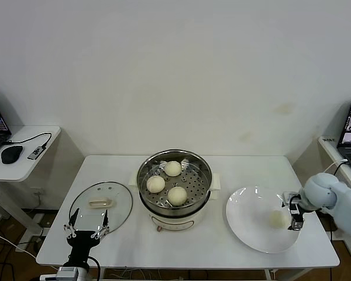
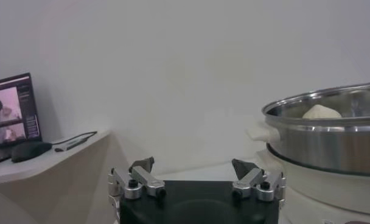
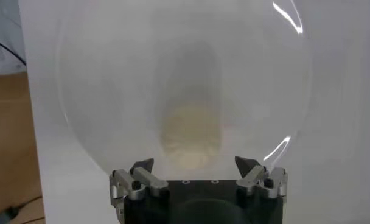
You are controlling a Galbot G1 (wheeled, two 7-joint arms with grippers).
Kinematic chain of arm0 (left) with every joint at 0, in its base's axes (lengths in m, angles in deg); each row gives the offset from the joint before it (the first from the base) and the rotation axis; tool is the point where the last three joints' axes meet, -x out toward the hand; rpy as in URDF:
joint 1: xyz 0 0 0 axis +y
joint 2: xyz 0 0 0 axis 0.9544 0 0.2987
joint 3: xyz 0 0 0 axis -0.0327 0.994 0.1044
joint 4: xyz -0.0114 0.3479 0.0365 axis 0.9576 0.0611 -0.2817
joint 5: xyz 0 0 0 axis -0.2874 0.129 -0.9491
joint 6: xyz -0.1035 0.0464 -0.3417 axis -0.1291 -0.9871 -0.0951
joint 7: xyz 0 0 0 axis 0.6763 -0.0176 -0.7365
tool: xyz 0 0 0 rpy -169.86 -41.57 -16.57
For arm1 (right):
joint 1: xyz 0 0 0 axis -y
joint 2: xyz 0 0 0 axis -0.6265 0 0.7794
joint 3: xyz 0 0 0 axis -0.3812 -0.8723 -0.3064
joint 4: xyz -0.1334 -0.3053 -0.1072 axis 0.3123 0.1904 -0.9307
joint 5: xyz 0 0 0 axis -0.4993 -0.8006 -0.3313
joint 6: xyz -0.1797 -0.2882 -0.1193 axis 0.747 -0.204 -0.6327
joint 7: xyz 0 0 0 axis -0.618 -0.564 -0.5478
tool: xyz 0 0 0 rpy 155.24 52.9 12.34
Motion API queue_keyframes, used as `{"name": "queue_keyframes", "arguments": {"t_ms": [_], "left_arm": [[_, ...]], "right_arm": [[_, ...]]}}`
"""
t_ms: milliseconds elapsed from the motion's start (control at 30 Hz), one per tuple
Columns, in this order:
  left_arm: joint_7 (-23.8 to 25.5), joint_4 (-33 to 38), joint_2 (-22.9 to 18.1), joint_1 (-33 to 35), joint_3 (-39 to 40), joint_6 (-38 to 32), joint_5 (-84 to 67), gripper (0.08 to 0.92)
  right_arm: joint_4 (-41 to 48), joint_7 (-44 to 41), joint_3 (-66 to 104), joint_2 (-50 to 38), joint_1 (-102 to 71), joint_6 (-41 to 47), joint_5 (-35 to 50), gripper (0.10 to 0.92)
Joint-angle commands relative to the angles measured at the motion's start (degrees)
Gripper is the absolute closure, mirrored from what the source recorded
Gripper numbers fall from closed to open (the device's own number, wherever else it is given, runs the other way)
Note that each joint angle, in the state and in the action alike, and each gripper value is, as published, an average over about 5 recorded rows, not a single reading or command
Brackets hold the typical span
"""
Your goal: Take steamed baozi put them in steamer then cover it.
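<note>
Baozi (image 3: 191, 137) (the fourth, blurred) lies on the plate (image 3: 87, 91) under the right gripper's (image 3: 197, 165) spread-apart fingers.

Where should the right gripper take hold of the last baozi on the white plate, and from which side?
Across its round middle, coming straight down. The baozi lies alone on the white plate, smooth and domed with no handle, so its widest flanks are probably the surest hold. The right gripper hangs open just above it, and its wrist view shows the bun between the open jaws.
</note>
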Motion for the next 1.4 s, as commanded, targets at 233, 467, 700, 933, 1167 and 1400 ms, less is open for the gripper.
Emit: {"name": "queue_keyframes", "arguments": {"t_ms": [233, 467, 700, 933, 1167, 1400], "left_arm": [[0.0, 0.3, -0.1, 0.3, -0.4, 0.0, 0.1, 0.177], [0.0, 0.5, -0.2, 0.5, -0.5, 0.0, 0.1, 0.177], [0.0, 0.6, -0.2, 0.5, -0.5, 0.0, 0.2, 0.177], [0.0, 0.6, 0.0, 0.3, -0.5, 0.0, 0.1, 0.177], [0.0, 0.5, -0.1, -0.3, 0.4, 0.2, 0.2, 0.177], [-0.1, 0.2, 0.1, -0.8, 1.2, 0.3, 0.0, 0.177]], "right_arm": [[1.8, 0.8, 1.7, 2.6, -1.8, 0.0, -0.7, 0.231], [1.7, 0.6, 1.7, 2.7, -2.1, 0.3, -0.7, 0.294], [1.6, 0.4, 1.5, 2.6, -1.1, 0.4, -0.5, 0.377], [-0.5, -0.5, -3.4, 0.2, 7.1, 0.9, 3.5, 0.437], [-4.8, -0.8, -15.1, -1.2, 25.7, 4.0, 14.1, 0.440], [-8.7, 1.6, -31.8, 5.4, 50.8, 10.0, 28.0, 0.439]]}}
